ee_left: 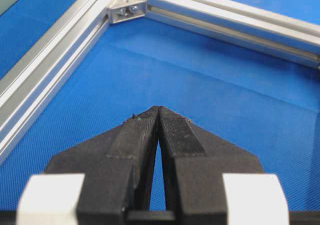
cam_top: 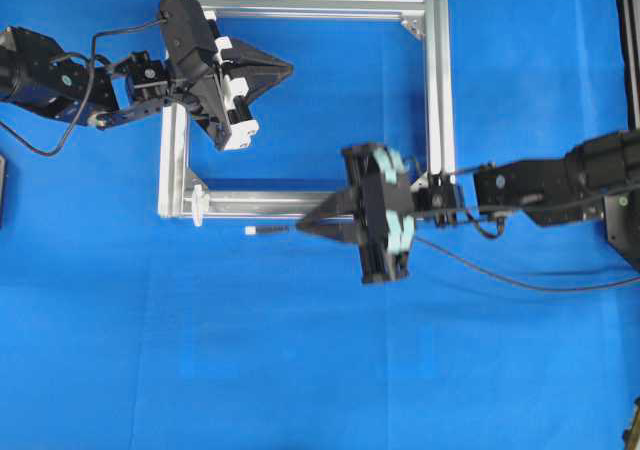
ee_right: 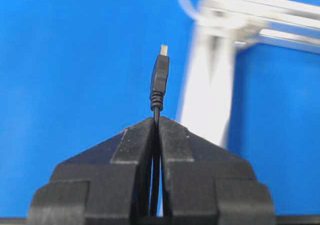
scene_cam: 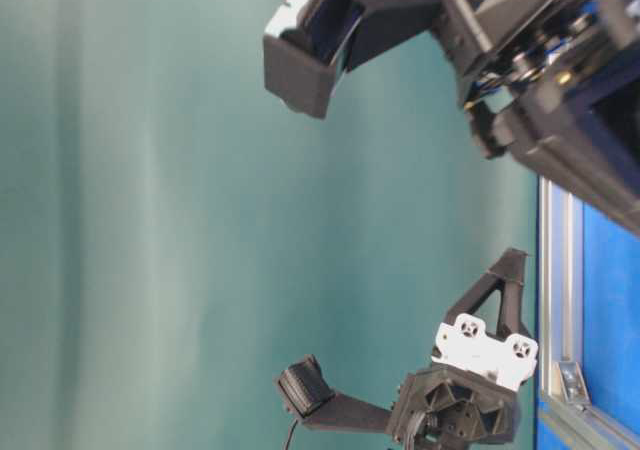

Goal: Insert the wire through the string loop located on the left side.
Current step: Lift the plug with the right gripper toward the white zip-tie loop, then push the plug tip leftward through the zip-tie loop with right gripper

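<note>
Overhead view, left to right. Left gripper (cam_top: 283,68) hangs inside the upper left of the aluminium frame (cam_top: 436,90), jaws pressed together on nothing; its wrist view shows the two black fingertips (ee_left: 150,122) meeting over bare blue cloth (cam_top: 300,370), a corner bracket (ee_left: 124,10) well ahead.

Bottom left corner of the frame: the string loop (cam_top: 199,204), small and white, sticks out from the rail. Just right of it and a little nearer the camera lies the plug end of the wire (cam_top: 262,230), silver tip pointing left toward the loop but still apart from it.

Right gripper (cam_top: 305,227) sits next along, clenched on the wire just behind the plug. Right wrist view confirms: cable pinched between the pads, plug (ee_right: 160,77) standing clear ahead, the loop (ee_right: 192,7) blurred and off to the upper right of the tip. The rest of the wire trails off right across the cloth.

Step in hand, as I judge it: approach and alignment before threading. Next move calls for shifting the tip sideways toward the frame until it lines up with the loop's opening, then a slow straight push leftward. The loop looks limp, so a nudge could fold it aside.
</note>
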Controlling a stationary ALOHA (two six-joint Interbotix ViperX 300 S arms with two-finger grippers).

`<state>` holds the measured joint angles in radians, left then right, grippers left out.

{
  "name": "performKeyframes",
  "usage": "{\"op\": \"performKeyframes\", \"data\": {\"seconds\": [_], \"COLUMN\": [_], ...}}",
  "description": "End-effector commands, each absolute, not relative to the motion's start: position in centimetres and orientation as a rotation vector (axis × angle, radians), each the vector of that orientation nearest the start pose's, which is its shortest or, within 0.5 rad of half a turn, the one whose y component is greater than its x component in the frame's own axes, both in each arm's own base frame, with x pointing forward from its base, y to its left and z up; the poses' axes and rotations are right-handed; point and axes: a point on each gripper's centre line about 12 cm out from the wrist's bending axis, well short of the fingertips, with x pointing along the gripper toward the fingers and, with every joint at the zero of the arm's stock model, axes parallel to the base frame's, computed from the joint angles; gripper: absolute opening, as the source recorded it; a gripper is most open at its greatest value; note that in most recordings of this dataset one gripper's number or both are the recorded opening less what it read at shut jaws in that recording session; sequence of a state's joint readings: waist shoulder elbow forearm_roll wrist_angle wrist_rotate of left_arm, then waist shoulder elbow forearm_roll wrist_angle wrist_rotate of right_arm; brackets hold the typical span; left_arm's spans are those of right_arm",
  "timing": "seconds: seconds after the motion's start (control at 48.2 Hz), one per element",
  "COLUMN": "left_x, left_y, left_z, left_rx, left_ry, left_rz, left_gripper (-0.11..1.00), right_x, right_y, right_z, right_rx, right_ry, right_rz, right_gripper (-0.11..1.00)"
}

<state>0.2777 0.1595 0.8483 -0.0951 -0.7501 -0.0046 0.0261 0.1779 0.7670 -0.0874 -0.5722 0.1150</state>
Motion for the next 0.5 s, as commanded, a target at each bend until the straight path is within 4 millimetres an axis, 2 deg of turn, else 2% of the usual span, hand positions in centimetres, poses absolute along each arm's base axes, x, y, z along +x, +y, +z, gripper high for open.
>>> {"op": "performKeyframes", "data": {"seconds": [0.0, 0.166, 0.478], "left_x": [36.5, 36.5, 36.5], "left_y": [11.2, 11.2, 11.2], "left_z": [14.5, 14.5, 14.6], "left_rx": [-0.096, -0.095, -0.095], "left_ry": [0.203, 0.201, 0.200], "left_rz": [0.349, 0.349, 0.349], "left_gripper": [0.00, 0.00, 0.00], "right_x": [39.8, 39.6, 40.1], "right_y": [0.3, -0.8, -0.7], "right_z": [14.3, 14.1, 14.3], "right_rx": [0.047, 0.045, 0.038], "right_ry": [0.329, 0.335, 0.318], "right_rz": [0.035, 0.008, 0.013], "right_gripper": [0.00, 0.00, 0.00]}}
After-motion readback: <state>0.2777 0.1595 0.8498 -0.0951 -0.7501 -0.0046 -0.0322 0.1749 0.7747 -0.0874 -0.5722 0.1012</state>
